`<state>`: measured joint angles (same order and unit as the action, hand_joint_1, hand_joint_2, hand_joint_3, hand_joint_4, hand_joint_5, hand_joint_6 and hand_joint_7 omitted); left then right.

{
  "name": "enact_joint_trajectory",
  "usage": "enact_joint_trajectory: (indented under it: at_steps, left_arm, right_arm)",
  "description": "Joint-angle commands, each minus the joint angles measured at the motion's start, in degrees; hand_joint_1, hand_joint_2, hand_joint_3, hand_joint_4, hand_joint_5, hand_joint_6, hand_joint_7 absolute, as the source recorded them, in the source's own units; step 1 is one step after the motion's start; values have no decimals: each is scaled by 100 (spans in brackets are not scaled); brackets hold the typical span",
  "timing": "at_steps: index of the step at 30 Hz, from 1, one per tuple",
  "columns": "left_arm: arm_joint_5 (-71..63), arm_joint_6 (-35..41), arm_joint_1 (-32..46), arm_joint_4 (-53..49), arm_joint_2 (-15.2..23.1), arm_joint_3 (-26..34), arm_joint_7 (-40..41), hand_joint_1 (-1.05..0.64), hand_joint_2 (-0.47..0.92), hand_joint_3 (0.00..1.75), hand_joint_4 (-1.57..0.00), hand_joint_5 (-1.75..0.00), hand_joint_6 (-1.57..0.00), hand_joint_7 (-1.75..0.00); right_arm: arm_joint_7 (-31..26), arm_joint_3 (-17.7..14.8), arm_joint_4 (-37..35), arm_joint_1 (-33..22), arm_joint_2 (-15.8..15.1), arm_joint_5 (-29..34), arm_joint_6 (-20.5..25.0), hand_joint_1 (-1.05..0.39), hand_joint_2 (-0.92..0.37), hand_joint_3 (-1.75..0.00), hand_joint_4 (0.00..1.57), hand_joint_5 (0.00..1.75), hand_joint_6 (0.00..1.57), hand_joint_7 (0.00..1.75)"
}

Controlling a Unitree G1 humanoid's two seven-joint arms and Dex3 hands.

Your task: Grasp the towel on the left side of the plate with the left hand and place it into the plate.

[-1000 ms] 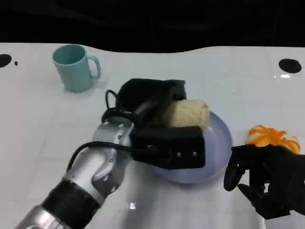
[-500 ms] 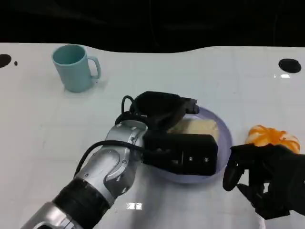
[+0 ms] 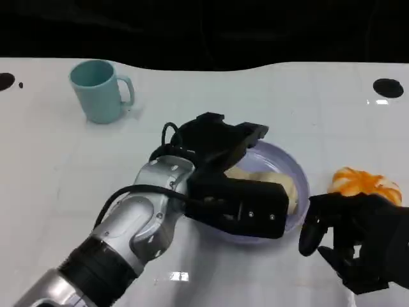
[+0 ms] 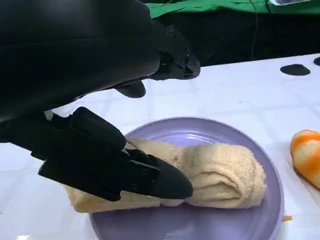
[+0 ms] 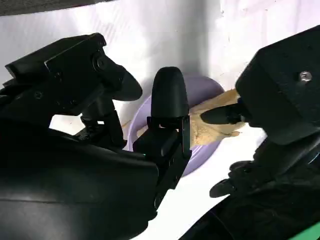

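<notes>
The left hand (image 3: 227, 173) hung over the purple plate (image 3: 295, 167) with its fingers (image 4: 125, 167) spread apart; in the left wrist view the lower fingers lay against the near side of the towel (image 4: 220, 172) while the upper ones stood clear above it, so nothing was clamped, though whether the lower fingers pressed the cloth or only brushed it could not be told. The towel was a pale tan, nubbly terry roll, lying on its side inside the plate, one rolled end turned toward the plate's right rim. From the head view most of the roll was covered by the hand, with only a strip of it showing. The right hand (image 3: 358, 240) rested at the table's near right corner, fingers curled in loosely around nothing, partly cut off by the picture's edge. Just beyond it sat an orange object (image 3: 361, 184), and a teal mug (image 3: 99, 89) stood well apart at the far left.
</notes>
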<state>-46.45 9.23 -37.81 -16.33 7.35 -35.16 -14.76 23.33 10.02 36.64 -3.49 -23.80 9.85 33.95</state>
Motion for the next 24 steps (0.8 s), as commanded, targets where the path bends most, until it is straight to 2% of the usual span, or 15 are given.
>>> enact_joint_trajectory:
  at_steps: [1,8,13,16,19,20,22,23,24]
  left_arm:
    - [151,-88,129,396,316,212,-248,-72,92,19,-10,-62,-24,-4]
    - [1331,147,671,1423,514,1058,-962,-65,92,22,-16,-66,-30,-7]
    - [2510,952,1219,2469,410,1844,-1454,-54,92,25,-25,-75,-40,-11]
    - [2902,1279,1620,3106,423,2174,-1429,-42,92,24,-37,-82,-48,-14]
    - [3450,1227,2230,3556,383,2615,-1309,-31,92,26,-48,-88,-57,-18]
    - [3695,1342,2420,3732,334,2781,-1315,-26,92,29,-55,-93,-64,-21]
    - [4111,1725,2673,4071,248,3028,-1328,-23,92,33,-59,-105,-69,-27]
    - [4333,1958,2792,4259,209,3155,-1328,-19,84,51,-65,-123,-76,-43]
    - [4539,2150,2895,4422,192,3264,-1329,-17,71,78,-66,-133,-73,-62]
  right_arm:
    - [25,-65,-22,12,-90,-25,-58,0,-59,-103,71,175,69,140]
    - [35,-208,-158,-65,-99,-143,-353,1,-59,-105,72,175,69,142]
    - [19,-232,-216,-65,-59,-191,-407,2,-57,-109,73,175,70,144]
    - [15,-210,-220,-43,-67,-166,-365,1,-57,-109,72,174,69,144]
    - [22,-186,-210,-27,-79,-149,-351,1,-57,-109,72,174,69,143]
    - [24,-178,-205,-20,-82,-143,-340,1,-57,-109,72,174,69,143]
    - [26,-171,-185,-10,-77,-143,-280,1,-57,-108,72,174,69,143]
    - [26,-170,-172,-6,-70,-148,-242,0,-57,-108,71,174,69,143]
    - [25,-169,-169,-6,-66,-155,-237,0,-57,-108,71,174,69,143]
